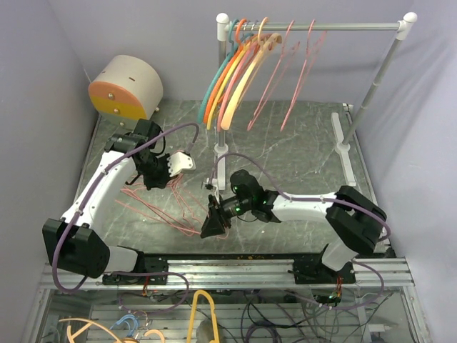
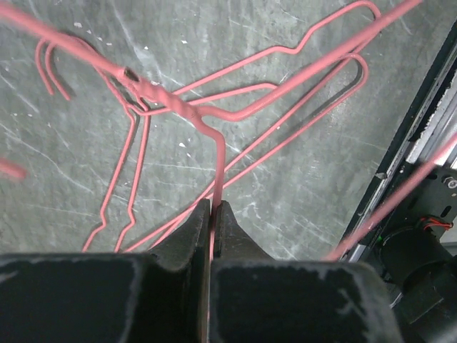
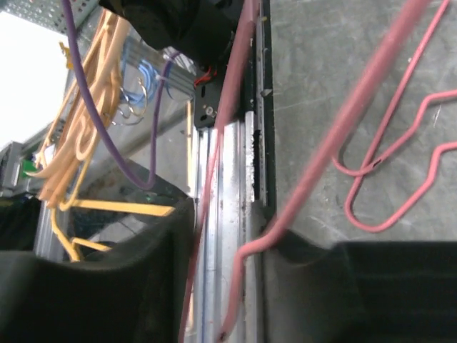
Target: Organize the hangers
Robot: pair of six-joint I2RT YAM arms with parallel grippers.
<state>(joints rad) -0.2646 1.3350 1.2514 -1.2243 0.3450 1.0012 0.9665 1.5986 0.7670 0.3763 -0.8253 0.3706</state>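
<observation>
Teal, orange, yellow and peach plastic hangers (image 1: 228,78) and a few pink wire hangers (image 1: 285,78) hang on the silver rail (image 1: 321,26). More pink wire hangers (image 1: 153,204) lie tangled on the table at the left. My left gripper (image 1: 158,179) is over that pile. In the left wrist view it (image 2: 213,204) is shut on the hook stem of one pink wire hanger (image 2: 189,111), lifted above the others (image 2: 128,179). My right gripper (image 1: 213,225) is low near the front edge. Its jaws (image 3: 232,229) are open, with a pink wire (image 3: 343,121) running between them.
A round beige and orange drum (image 1: 128,89) stands at the back left. The rack's white foot (image 1: 343,146) and upright stand at the back right. An aluminium frame (image 1: 235,275) runs along the front edge, with yellow and orange hangers (image 1: 202,307) below it.
</observation>
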